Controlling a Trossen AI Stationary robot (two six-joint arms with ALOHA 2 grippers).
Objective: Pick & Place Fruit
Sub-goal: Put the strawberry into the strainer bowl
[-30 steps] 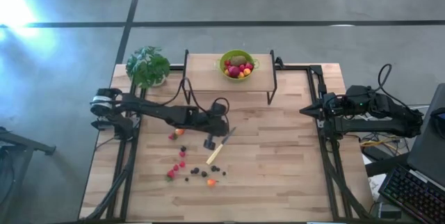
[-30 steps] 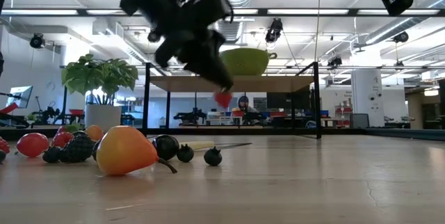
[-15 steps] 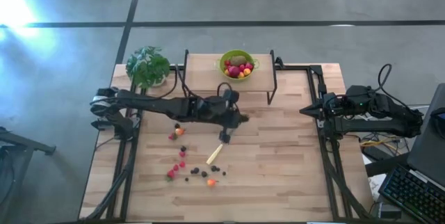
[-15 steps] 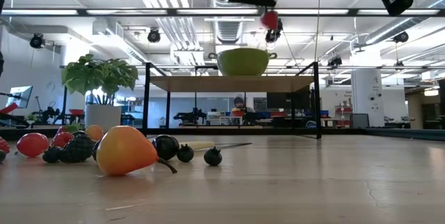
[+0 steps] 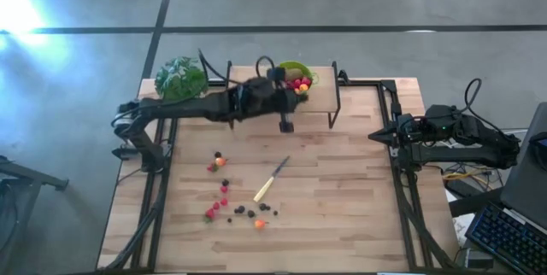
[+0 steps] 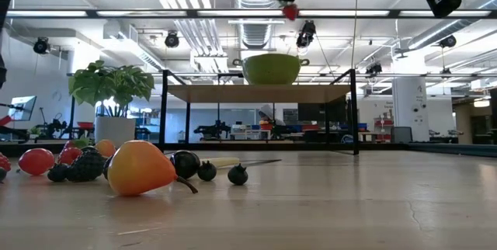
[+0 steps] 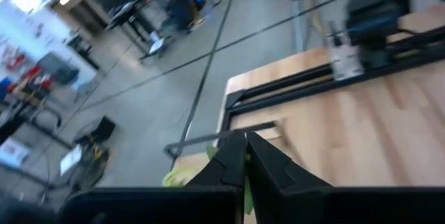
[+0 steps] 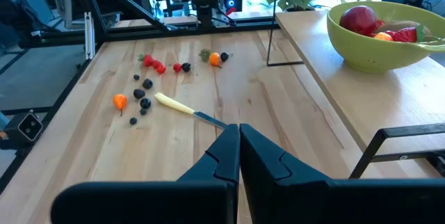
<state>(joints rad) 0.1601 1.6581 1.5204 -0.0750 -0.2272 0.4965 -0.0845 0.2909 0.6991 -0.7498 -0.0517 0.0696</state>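
Observation:
My left gripper (image 5: 286, 125) is above the front edge of the raised wooden shelf (image 5: 256, 104), just on the near side of the green bowl (image 5: 295, 77). It is shut on a small red fruit (image 6: 290, 11). In the low view it hangs high over the bowl (image 6: 272, 68). The bowl holds red and yellow pieces and a brown-green ball (image 5: 293, 75). Several loose red, dark and orange pieces (image 5: 229, 200) lie on the table. My right gripper (image 5: 374, 137) waits shut at the table's right edge. My left gripper (image 6: 281, 0) pinches the small red fruit between the free ends of its two fingers. The fingers slant down from above. The fruit is lifted clear, higher than the bowl's rim. In the left wrist view the shut fingers (image 7: 233, 161) hide it.
A pale-handled knife (image 5: 272, 179) lies on the table, to the right of the loose fruit. A leafy potted plant (image 5: 181, 78) stands at the far left corner. The shelf's black legs (image 5: 335, 108) stand on the table. Bare wood lies between the knife and my right arm.
My left gripper, still shut on the red fruit, has risen from low over the table beside the knife and swung toward the far edge. It now stands at the shelf, next to the bowl. The fruit has gone up with it, from below the shelf's top to above the bowl.

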